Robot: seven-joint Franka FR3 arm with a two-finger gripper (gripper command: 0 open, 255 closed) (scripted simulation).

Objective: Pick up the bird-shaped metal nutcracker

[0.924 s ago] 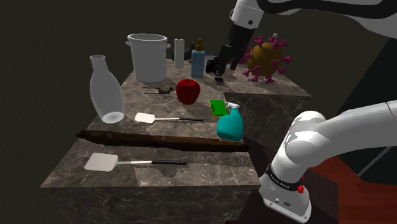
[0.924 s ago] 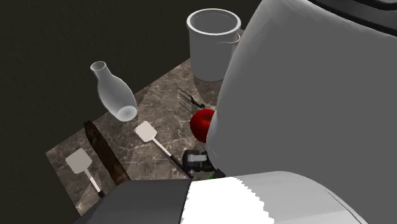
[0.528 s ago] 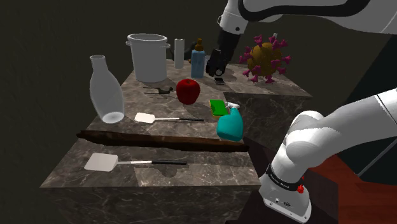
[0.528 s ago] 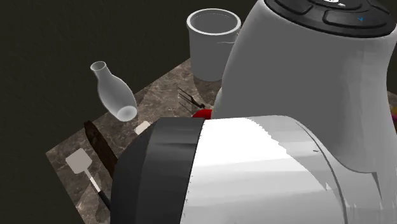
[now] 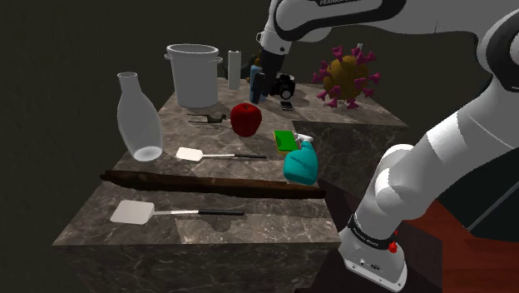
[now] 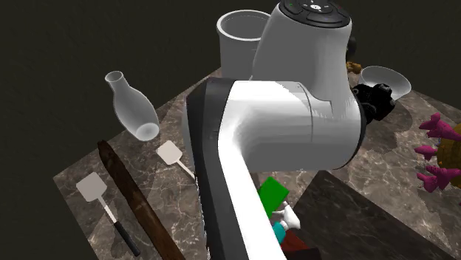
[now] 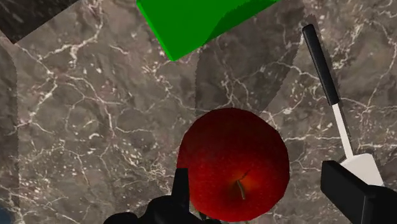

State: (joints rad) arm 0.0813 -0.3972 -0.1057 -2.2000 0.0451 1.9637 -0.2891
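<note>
— What carries the things, and what is the room like?
— A dark marble worktop (image 5: 283,220) with pale veins. The room is dim, with dark walls, and a patch of reddish-brown floor (image 5: 453,250) shows beside the stand.

— How does the task's thing lie?
— The small, dark, slender nutcracker (image 5: 208,120) lies flat on the worktop. Its long axis runs roughly across the shoulder view, left to right. Which end is the bird's head cannot be told.

— Where is it?
— Just in front of the tall white pot (image 5: 194,75), and to the shoulder view's left of the round red apple (image 5: 246,119).

— And the tool?
— The tool (image 7: 257,178) hangs above the apple and points down at it. Its black fingers are spread wide and clasp nothing. The nutcracker sits lower than the tool, off to the shoulder view's left and apart from it; the apple is nearer the tool.

— What else lies close by?
— In the wrist view, a bright green block (image 7: 191,22) lies beyond the apple, and a white-bladed spatula with a black handle (image 7: 331,95) lies beside it.
</note>
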